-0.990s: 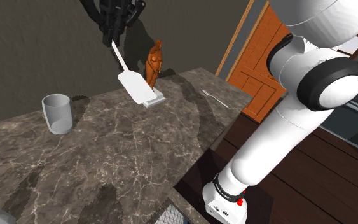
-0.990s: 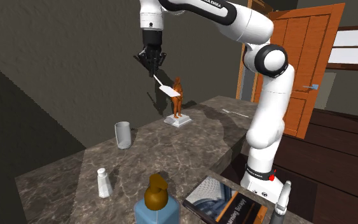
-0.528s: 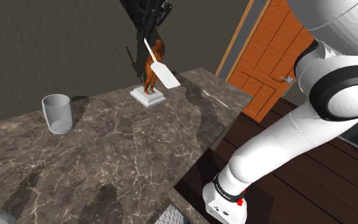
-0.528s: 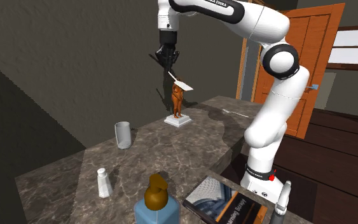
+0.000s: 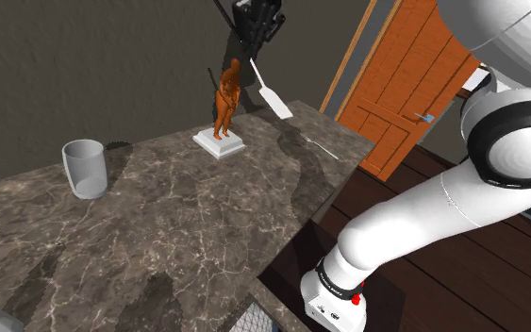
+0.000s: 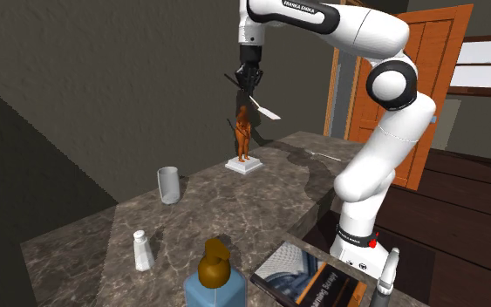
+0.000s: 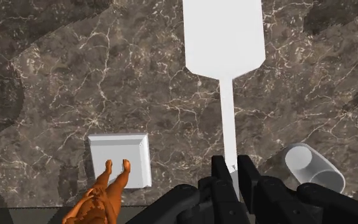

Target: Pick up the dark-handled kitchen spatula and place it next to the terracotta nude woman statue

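Observation:
The spatula has a dark handle, a thin white shaft and a flat white blade. My gripper is shut on the spatula's middle and holds it in the air, blade hanging down over the tabletop. It hangs just to the shoulder view's right of the orange-brown nude woman statue, which stands upright on a white square base. In the second exterior view the gripper is above the statue's head. In the wrist view the fingers clasp the shaft, with the statue base beside it.
A grey cup stands on the dark marble table at the shoulder view's left. A fork lies near the far right corner. A shaker, a blue bottle and a book sit at the near end. An orange door stands beyond.
My gripper has carried the spatula from the shoulder view's left of the statue, across it, to its right. The statue and cup have stayed put.

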